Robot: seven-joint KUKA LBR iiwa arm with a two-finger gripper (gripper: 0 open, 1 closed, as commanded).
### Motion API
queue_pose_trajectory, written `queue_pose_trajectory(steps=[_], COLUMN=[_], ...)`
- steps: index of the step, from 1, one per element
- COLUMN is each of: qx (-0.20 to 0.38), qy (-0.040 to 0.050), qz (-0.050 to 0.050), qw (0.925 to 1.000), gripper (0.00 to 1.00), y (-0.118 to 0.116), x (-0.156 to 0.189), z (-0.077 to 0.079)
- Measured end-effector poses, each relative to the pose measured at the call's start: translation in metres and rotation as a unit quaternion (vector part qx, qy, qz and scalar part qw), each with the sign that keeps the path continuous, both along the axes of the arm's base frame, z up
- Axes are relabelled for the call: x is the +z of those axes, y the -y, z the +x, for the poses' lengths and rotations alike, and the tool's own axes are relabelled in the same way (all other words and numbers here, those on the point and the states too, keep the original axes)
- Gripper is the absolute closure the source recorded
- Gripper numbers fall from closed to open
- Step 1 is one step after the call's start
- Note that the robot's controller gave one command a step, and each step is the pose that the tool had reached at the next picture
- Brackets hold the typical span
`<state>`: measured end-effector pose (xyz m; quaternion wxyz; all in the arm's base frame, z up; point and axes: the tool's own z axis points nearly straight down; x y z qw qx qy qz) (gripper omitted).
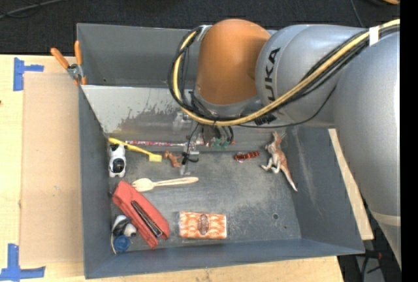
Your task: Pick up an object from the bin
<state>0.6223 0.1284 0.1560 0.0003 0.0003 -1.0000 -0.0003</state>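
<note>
Camera view: pincer (191, 156) low near the bin (261, 209) floor, tucked beneath the orange wrist cover (228, 62) and its cables (177, 78). Released or clenched: cannot tell, too much hidden by the wrist. Nothing seen gripped. Low stance probably suited to things that all lie flat on the floor.

Closest candidate: a small brown piece (173, 158), just beside the pincer on the side away from the arm, apparently not touching. Near the pincer, toward the viewer, a pale wooden spoon (163, 183). Out beyond the brown piece, a yellow-handled stick (135, 147) and a small black-and-white thing (117, 162). On the arm's side, a small reddish piece (248, 156), then a tan toy kangaroo (279, 160). Well apart, nearer the viewer: red stapler (140, 212), patterned orange packet (202, 225). Some crowding round the brown piece; the yellow stick's end and a pink stick are nearer obstacles than the spoon.
</note>
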Motion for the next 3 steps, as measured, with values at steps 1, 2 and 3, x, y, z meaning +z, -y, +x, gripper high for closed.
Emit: queue_pose_trajectory(steps=[1,2,3], qx=[0.033,0.036,0.153], qy=[0.0013,0.0015,-0.0009], qz=[0.001,0.001,0.001], qw=[0.9995,0.9993,0.9882], gripper=[0.0,0.0,1.0], y=[0.021,0.03,-0.005], x=[-0.057,-0.105,0.022], z=[-0.006,-0.008,-0.04])
